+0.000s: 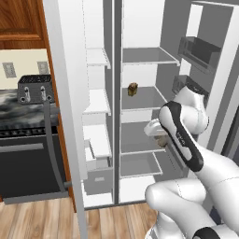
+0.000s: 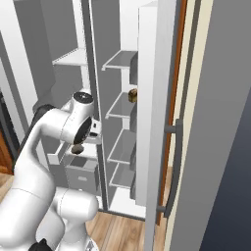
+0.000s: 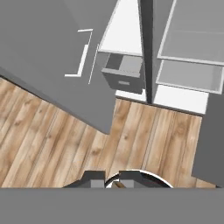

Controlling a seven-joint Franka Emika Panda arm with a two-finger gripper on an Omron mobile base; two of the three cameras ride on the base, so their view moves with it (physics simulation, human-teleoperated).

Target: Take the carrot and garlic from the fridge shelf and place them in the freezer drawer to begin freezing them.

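At the far left of the left base view we see a dark toaster (image 1: 34,88) on the marbled worktop (image 1: 14,109) above a black oven (image 1: 28,158). Right of the open fridge door, the pale grey box-shaped freezer drawer (image 1: 98,179) sits low in the narrow left compartment, pulled slightly out; the hand view looks down on it (image 3: 124,76) above the wooden floor (image 3: 65,144). Further right, a boxy tan-and-brown item (image 1: 132,89) stands on a wide grey shelf. Below it, our end effector (image 1: 161,141) hangs in front of the thin pale grey fridge shelf (image 1: 140,151), its fingers drawn together on a small rounded tan-brown garlic (image 2: 77,149), seen beneath the wrist in the right base view.
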